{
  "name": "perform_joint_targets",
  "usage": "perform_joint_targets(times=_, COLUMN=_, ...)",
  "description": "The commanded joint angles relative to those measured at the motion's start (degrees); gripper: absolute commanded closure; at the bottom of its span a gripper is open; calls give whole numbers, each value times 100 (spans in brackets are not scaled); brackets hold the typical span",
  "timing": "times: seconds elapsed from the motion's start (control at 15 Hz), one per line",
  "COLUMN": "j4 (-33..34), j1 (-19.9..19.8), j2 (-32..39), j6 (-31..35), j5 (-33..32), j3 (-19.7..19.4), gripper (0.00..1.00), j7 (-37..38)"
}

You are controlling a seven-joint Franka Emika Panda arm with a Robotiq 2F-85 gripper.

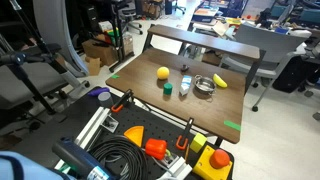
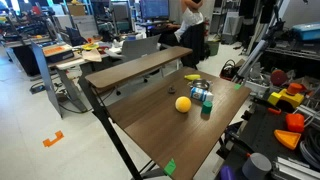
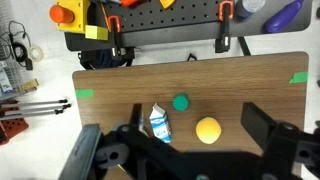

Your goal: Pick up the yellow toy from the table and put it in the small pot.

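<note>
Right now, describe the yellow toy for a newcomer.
Find the dark-brown table with green tape corners. Near its middle, beside the green cup, sits the yellow toy. It is a round ball, unlike the elongated yellow object by the small pot.

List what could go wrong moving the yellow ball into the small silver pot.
1. The round yellow-orange ball toy lies free and may roll away if nudged.
2. The small green cup and white-and-blue milk carton stand near the path to the shiny silver metal pot; a low carry could topple them.
</note>
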Motion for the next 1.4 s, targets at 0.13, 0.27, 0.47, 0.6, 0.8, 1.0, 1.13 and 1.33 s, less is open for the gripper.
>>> perform_joint_targets(times=0.13, j4=12, j1=116, j2=10, j6=-12, j5=-31, j3=-107, gripper=0, j7=28)
perform_joint_targets(times=0.27, j4=12, j1=116, j2=10, j6=-12, j5=-31, j3=-107, gripper=0, j7=28)
perform_joint_targets(times=0.47, j4=12, j1=116, j2=10, j6=-12, j5=-31, j3=-107, gripper=0, j7=28)
perform_joint_targets(times=0.6, j4=12, j1=116, j2=10, j6=-12, j5=-31, j3=-107, gripper=0, j7=28)
perform_joint_targets(times=0.8, j4=12, j1=116, j2=10, j6=-12, j5=-31, j3=-107, gripper=0, j7=28)
perform_joint_targets(times=1.0, j4=12, j1=116, j2=10, j6=-12, j5=-31, j3=-107, gripper=0, j7=28)
perform_joint_targets(times=1.13, j4=95, j1=119, j2=172, j6=131, j5=117, j3=-148, gripper=0, j7=89)
perform_joint_targets(times=1.33, j4=267, j1=91, j2=636, j6=619, j5=548, j3=-255, gripper=0, j7=248)
